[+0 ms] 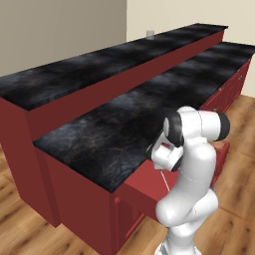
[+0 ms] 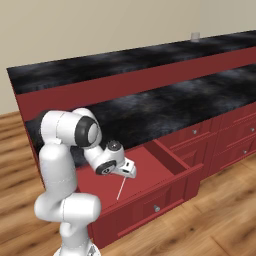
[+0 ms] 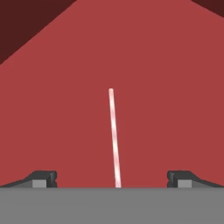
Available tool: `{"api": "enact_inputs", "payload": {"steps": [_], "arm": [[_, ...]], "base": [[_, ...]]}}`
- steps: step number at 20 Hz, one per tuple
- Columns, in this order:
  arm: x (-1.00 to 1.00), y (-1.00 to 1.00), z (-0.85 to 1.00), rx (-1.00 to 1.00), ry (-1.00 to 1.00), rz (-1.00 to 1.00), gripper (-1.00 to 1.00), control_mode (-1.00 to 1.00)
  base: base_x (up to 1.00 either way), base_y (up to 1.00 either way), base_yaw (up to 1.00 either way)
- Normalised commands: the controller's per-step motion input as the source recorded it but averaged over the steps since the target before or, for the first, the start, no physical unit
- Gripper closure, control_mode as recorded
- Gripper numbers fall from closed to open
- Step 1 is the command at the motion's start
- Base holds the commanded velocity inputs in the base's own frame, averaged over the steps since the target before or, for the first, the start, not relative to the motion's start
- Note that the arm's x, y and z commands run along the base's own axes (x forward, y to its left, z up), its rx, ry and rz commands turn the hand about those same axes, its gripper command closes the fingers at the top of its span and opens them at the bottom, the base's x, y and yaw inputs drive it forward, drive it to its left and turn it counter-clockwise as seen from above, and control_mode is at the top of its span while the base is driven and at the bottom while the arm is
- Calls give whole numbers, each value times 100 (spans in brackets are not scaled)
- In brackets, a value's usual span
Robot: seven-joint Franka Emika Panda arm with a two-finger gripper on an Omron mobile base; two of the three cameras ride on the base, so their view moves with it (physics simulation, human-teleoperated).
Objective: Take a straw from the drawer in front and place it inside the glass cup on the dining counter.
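Red drawer (image 1: 142, 187) stands pulled out under the lower black countertop (image 1: 114, 134) in my left base view, its floor showing at about 6 o'clock of the picture. My arm rises at 5 o'clock and bends over it, hand turned down toward the drawer; I cannot make out the fingers from this side. A thin pale line below the hand is the straw (image 1: 163, 178). Far off at 12 o'clock, the glass cup (image 1: 150, 34) stands upright on the dining counter (image 1: 99, 64), the raised black bar top behind the lower one.

From the right base view I see the drawer's floor plainly, with its flat front and small metal handle (image 2: 157, 208) at 6 o'clock. The straw lies flat on the floor, slanting from 1 o'clock down to 7 o'clock. My gripper (image 2: 129, 170) hangs just over the straw's upper end. The glass cup sits at 1 o'clock on the dining counter, well apart from the drawer. Narrower red drawers (image 2: 235, 140) run off at 3 o'clock.

Through the hand view, the straw runs from the centre down to 6 o'clock on the red floor. My two fingertips (image 3: 43, 178) stand spread wide at 7 and 5 o'clock, holding nothing, the straw midway between them and untouched.
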Motion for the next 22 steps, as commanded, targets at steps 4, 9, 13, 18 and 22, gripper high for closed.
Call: {"api": "enact_inputs", "payload": {"steps": [4, 9, 13, 18, 22], "arm": [[13, 0, -35, 0, 0, 0, -100, -100], [4, 0, -40, 0, 0, 0, -100, -100], [3, 0, -36, 0, 0, 0, -100, -100], [0, -3, -27, -1, 0, 0, -100, -100], [0, -4, -28, -2, 0, 0, -100, -100]], "base": [[0, 0, 0], [0, 0, 0], [0, 0, 0], [0, 0, 0], [0, 0, 0]]}}
